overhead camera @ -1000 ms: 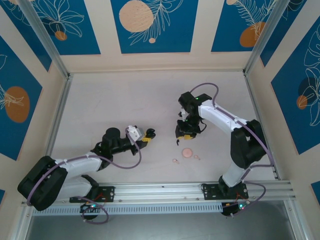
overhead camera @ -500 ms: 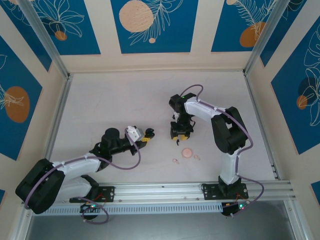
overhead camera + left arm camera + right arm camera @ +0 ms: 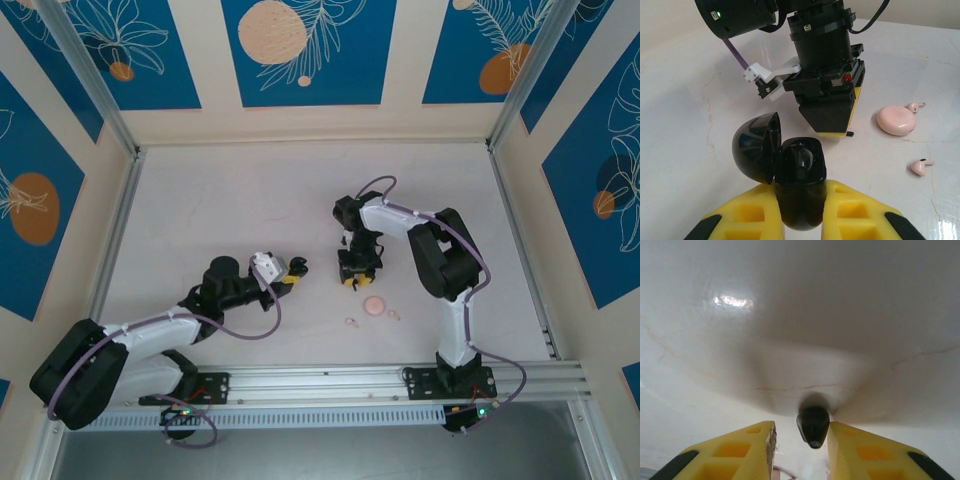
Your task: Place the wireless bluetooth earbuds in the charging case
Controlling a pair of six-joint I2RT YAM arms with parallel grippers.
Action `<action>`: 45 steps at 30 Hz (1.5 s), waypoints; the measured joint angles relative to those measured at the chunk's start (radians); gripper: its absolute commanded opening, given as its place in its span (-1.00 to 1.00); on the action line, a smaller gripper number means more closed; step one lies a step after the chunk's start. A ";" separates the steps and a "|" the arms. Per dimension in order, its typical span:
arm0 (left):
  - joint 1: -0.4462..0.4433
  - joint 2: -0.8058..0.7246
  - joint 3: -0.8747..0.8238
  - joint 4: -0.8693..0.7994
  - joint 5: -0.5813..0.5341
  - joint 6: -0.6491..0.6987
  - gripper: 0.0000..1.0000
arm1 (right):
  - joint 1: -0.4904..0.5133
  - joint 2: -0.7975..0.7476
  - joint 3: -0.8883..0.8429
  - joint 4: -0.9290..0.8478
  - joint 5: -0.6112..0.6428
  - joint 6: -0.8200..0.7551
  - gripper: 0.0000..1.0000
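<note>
My left jaws are clamped on one glossy black clamshell charging case (image 3: 800, 185), lid open. My right jaws stand slightly apart around one tiny black earbud (image 3: 813, 424), low over the white table (image 3: 690, 125). Nearby lie one round pink case (image 3: 896, 120) and two pale pink earbuds (image 3: 920, 166) (image 3: 914, 106).

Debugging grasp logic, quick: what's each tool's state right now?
Left tool: closed on the open black case.
Right tool: around a black earbud, gap on one side; whether it grips cannot be told.

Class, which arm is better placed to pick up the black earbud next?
Right. The right gripper straddles the black earbud; the left gripper is shut on the open black case.
</note>
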 measured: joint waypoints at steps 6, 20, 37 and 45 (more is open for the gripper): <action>0.000 0.000 0.000 -0.013 -0.002 0.000 -0.84 | 0.000 0.011 0.003 0.005 0.005 -0.002 -0.36; 0.000 0.000 0.000 -0.014 -0.005 0.000 -0.84 | 0.007 0.011 0.032 -0.011 0.071 -0.023 -0.31; 0.000 -0.016 0.000 -0.032 -0.008 0.000 -0.84 | 0.014 0.010 0.050 -0.019 0.093 -0.060 -0.37; 0.000 -0.019 0.000 -0.045 -0.008 0.000 -0.84 | 0.014 0.021 0.051 -0.017 0.092 -0.060 -0.38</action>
